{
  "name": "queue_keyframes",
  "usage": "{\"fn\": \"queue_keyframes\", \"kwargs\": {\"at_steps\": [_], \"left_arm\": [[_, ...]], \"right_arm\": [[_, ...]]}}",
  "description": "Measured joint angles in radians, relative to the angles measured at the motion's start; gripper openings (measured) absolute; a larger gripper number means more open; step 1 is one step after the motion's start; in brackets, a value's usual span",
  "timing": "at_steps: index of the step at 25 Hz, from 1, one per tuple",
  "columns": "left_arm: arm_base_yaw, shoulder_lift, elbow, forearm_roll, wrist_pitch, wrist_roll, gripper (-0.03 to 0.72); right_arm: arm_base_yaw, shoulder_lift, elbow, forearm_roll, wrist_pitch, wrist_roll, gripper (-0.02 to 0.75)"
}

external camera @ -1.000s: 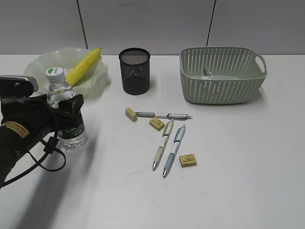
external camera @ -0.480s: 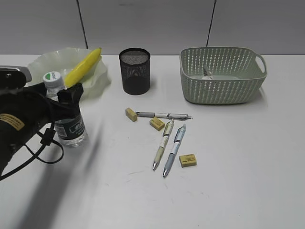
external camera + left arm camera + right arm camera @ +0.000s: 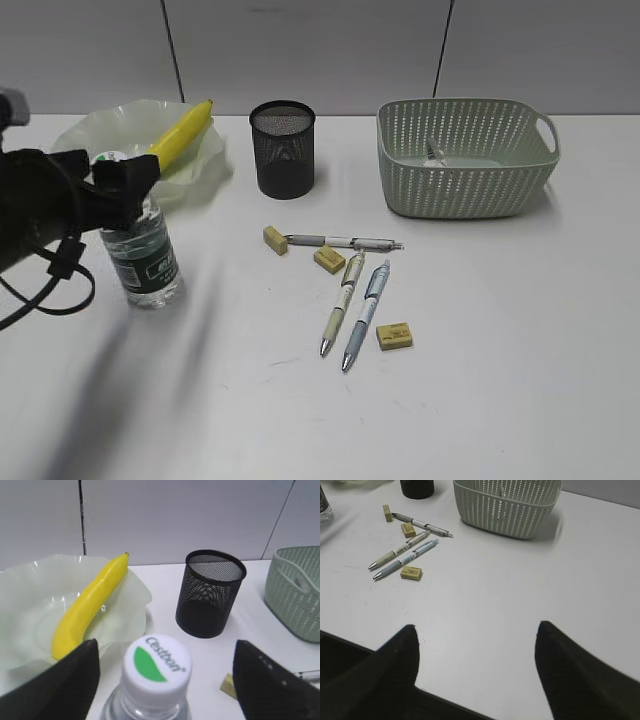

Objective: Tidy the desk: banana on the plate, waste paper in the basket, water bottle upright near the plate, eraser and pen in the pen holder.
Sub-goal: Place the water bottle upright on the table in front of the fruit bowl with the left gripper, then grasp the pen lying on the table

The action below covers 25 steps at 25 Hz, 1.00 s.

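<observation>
Left hand (image 3: 162,690) is standing wide open, fingers flanking the upright bottle (image 3: 143,262) without touching; its cap (image 3: 157,663) is reading "Cestbon".

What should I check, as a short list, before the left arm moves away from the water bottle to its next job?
1. water bottle stands upright on the desk: ok.
2. Bottle is near the plate: ok, it stands just in front of it.
3. left gripper is open, fingers apart on both sides of the cap without touching it: ok.
4. banana lies on the plate: ok.
5. Waste paper is inside the basket: cannot tell; only a small thing shows inside.
6. pen holder has received the three pens and three erasers: not ok, they lie on the desk.
</observation>
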Motion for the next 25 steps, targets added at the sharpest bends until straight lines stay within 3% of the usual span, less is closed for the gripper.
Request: {"fn": "queue_keyframes", "kwargs": {"at_steps": [5, 14, 25], "left_arm": [[0.000, -0.218, 0.000, 0.000, 0.253, 0.022, 0.615], [0.000, -0.618, -0.012, 0.064, 0.904, 0.031, 0.578], [0.000, -1.085, -0.205, 0.079, 1.685, 0.031, 0.540]], "right_arm": [[0.000, 0.000, 0.000, 0.000, 0.000, 0.000, 0.568], [0.000, 0.000, 0.000, 0.000, 0.000, 0.000, 0.568], [0.000, 0.000, 0.000, -0.001, 0.000, 0.000, 0.568]]}}
